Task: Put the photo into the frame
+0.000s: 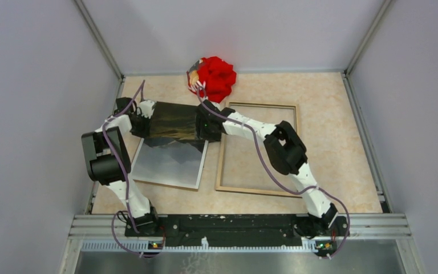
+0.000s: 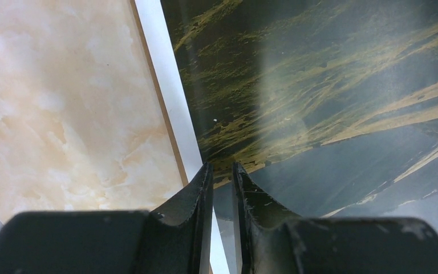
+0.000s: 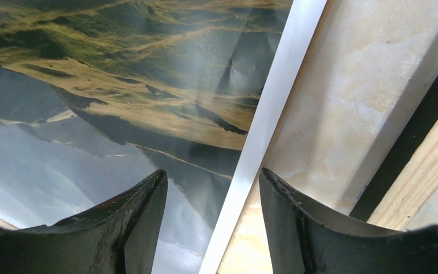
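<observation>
The photo, a dark misty mountain print with a thin white edge, lies face up left of centre on the table. To its right the frame lies with its light wood back up. My left gripper is at the photo's far left edge. In the left wrist view its jaws stand a narrow slit apart, astride the white border of the photo, with nothing pinched. My right gripper is at the photo's far right edge. It is open over the border of the photo, with the frame's rail beside it.
A red cloth bundle sits at the back, just behind the photo and frame. Grey walls close in the marbled tabletop on three sides. A metal rail carrying both arm bases runs along the near edge.
</observation>
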`<control>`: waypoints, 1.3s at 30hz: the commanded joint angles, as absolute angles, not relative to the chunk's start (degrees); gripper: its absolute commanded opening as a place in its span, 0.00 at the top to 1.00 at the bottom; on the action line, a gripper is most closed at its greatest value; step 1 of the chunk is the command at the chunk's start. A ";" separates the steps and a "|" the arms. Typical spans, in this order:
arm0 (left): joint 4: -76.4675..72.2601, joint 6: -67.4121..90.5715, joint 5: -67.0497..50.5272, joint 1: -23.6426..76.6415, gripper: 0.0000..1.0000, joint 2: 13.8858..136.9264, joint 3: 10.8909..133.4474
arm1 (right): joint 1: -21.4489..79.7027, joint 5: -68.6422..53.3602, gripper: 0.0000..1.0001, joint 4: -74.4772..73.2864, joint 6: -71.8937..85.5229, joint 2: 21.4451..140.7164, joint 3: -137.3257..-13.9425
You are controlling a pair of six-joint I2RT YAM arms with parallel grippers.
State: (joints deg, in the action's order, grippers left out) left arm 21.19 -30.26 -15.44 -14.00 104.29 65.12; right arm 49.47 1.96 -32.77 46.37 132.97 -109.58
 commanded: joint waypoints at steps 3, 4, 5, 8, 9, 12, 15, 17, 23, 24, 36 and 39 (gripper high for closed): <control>26.68 -30.07 -18.56 -12.11 0.77 107.58 62.80 | 52.03 2.99 0.40 -33.96 44.46 136.20 -117.28; 26.67 -30.06 -18.65 -12.01 0.77 107.68 62.84 | 52.41 4.43 0.40 -35.97 43.56 136.82 -119.36; 26.67 -30.05 -18.78 -11.77 0.77 107.72 62.92 | 52.84 6.39 0.40 -38.07 42.51 137.45 -121.50; 27.27 -29.88 -19.40 -11.09 0.77 108.02 63.30 | 53.60 8.74 0.40 -41.44 40.90 138.33 -125.78; 27.59 -29.70 -19.75 -10.81 0.77 108.07 63.46 | 53.68 8.51 0.40 -41.03 40.85 137.92 -125.55; 28.33 -29.28 -20.68 -10.15 0.77 107.92 63.80 | 53.70 7.93 0.40 -39.06 41.20 136.43 -123.74; 28.95 -29.35 -21.83 -9.78 0.77 107.77 63.96 | 53.67 5.24 0.40 -34.21 41.44 134.27 -120.20; 29.51 -29.38 -22.40 -9.80 0.78 107.92 64.13 | 53.41 4.01 0.40 -31.22 42.43 132.33 -116.25; 31.83 -29.63 -24.54 -9.84 0.79 108.80 65.60 | 52.87 5.51 0.39 -29.95 43.38 128.06 -113.01; 33.07 -29.59 -25.15 -9.82 0.79 108.40 66.63 | 52.57 5.84 0.39 -30.06 43.41 127.73 -112.46; 36.47 -27.74 -15.20 -14.19 0.54 106.94 82.76 | 48.98 4.00 0.39 -23.22 45.76 123.27 -101.33; 32.90 -27.55 -11.45 -16.73 0.53 107.70 81.64 | 48.78 3.14 0.39 -22.43 46.00 123.53 -100.50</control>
